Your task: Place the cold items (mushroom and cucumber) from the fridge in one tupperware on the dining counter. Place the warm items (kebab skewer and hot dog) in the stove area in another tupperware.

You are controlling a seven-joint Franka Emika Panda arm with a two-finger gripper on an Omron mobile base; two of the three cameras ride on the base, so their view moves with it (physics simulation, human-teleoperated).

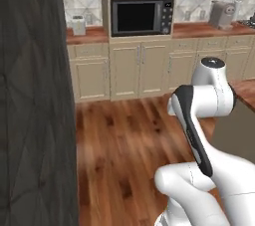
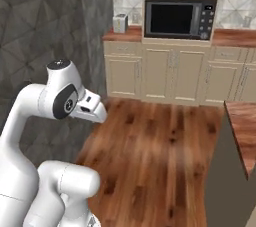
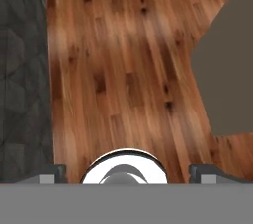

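Dining surface (image 2: 243, 121), the one task item on show, lies to the right of the claw (image 3: 128, 172). Seen from the hand, the claw points down at the wooden floor (image 3: 123, 70). Its two dark fingertips (image 3: 55, 170) stand far apart at the lower edge, with nothing between them: wide open and empty.

To the claw's left in that view rises a dark grey panel (image 3: 22, 80) with a faceted texture; what it belongs to cannot be told. To its right is the plain grey-beige side of the dining surface, reaching down to the floor. Claw and dining surface are apart.

From behind, the white arm (image 1: 201, 105) is folded high over bare floorboards. The reddish-brown wood top of the dining surface shows at the right edge of both base views, above its plain side panel.

Across the floor runs a row of beige cabinets (image 1: 124, 68) under a second wood-topped surface (image 1: 87, 35). A black microwave (image 1: 142, 16) is built in at its middle. A small pale toaster (image 1: 78, 25) stands to the left of the microwave. A grey coffee machine (image 1: 222, 13) stands to its right.
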